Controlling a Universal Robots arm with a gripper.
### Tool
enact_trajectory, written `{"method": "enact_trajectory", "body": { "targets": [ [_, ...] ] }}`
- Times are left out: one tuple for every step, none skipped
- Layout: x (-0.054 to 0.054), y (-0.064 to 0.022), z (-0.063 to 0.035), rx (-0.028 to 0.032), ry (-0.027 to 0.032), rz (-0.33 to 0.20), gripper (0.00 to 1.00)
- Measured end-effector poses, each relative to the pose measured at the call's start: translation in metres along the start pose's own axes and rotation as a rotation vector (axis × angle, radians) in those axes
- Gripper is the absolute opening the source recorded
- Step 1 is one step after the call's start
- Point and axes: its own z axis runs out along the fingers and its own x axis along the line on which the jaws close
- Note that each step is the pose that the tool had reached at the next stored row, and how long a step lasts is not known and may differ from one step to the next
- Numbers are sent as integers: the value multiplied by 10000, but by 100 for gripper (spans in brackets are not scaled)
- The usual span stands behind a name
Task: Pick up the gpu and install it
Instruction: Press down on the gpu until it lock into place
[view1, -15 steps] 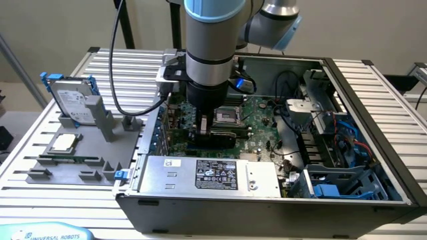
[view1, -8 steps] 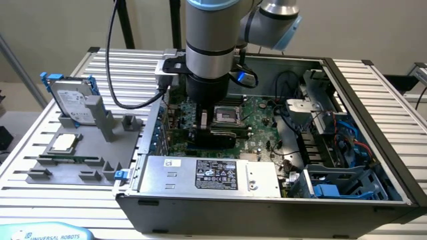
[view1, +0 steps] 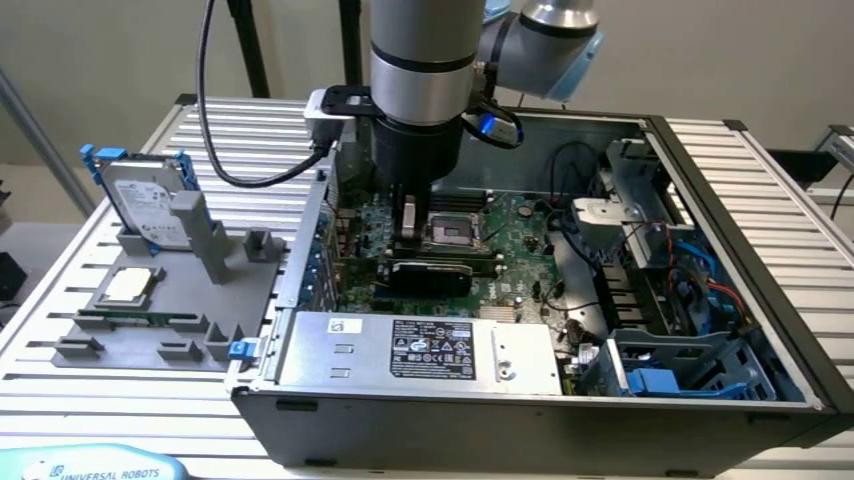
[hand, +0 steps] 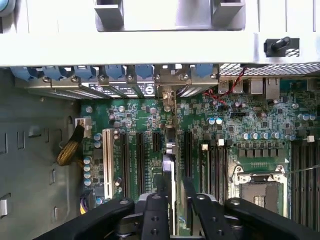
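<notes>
Arm (view1: 422, 70) comes straight down from above into the open PC case (view1: 747, 210), wrist vertical, forearm column upright over the motherboard (view1: 514, 225) near the case's rear wall (exterior view's left side of the board). A black cable (view1: 214, 120) loops off the wrist toward the exterior view's left.

Pincer (hand: 172, 200) sits low over the expansion slots; in the wrist view its two black fingers (hand: 155, 215) stand close on either side of a thin card seen edge-on. That's the gpu (hand: 170, 150), upright, running from the pincer to the bracket row at the rear of the case, its silver bracket end lined up among the blue slot clips. Fingers are still open around the gpu's top edge, not yet pinched onto it. In the exterior view the gpu (view1: 427, 272) shows as a dark slab just below the wrist, standing on the board beside the CPU socket (view1: 447, 232).

Outside the case, on the worktop (view1: 54, 330), a grey fixture holds a hard drive (view1: 144, 205) w/ blue rails, upright.
</notes>
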Motion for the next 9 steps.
{"method": "enact_trajectory", "body": {
  "targets": [
    [0, 0, 0, 1, -2, 0, 19],
    [0, 0, 0, 1, -2, 0, 14],
    [0, 0, 0, 2, -5, 0, 14],
    [0, 0, 0, 0, -6, 0, 11],
    [0, 0, -1, 0, -6, 0, 11],
    [0, 0, -1, 0, -9, 0, 11],
    [0, 0, -1, 0, -10, 0, 11],
    [0, 0, -1, -1, -11, 0, 11],
    [0, 0, -1, -1, -12, 1, 11]
  ]
}}
